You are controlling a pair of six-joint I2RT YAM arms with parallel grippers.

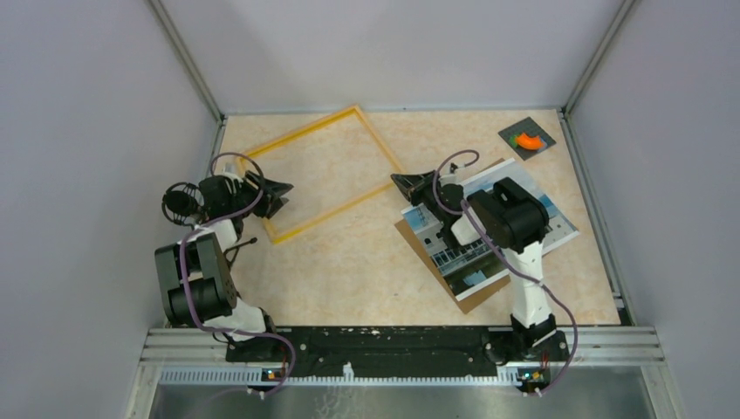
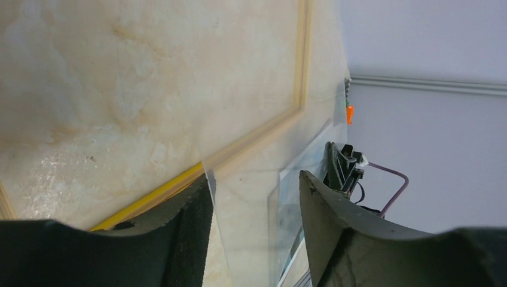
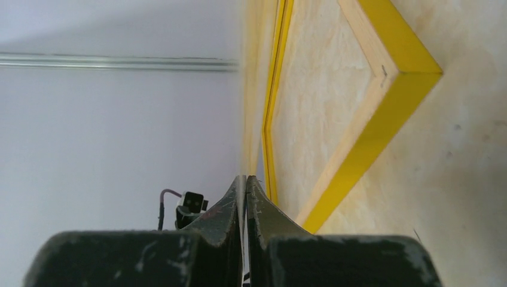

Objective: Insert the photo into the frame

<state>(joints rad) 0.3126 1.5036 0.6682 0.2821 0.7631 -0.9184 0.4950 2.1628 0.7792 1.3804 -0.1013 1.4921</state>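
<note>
The yellow frame [image 1: 301, 131] lies tilted on the table at centre left; it also shows in the left wrist view [image 2: 155, 194] and the right wrist view [image 3: 382, 125]. The photo [image 1: 471, 262] lies on the brown backing board [image 1: 476, 297] under my right arm. My right gripper [image 1: 397, 181] is by the frame's right corner, and its jaws [image 3: 246, 177] are shut on the edge of a clear sheet [image 3: 248, 119]. My left gripper [image 1: 284, 190] is at the frame's near-left edge. It is open [image 2: 256, 179], with the clear sheet [image 2: 257, 227] between its fingers.
A small dark pad with an orange piece [image 1: 526, 138] sits at the back right corner. Grey walls enclose the table on three sides. A metal rail [image 1: 401, 345] runs along the near edge.
</note>
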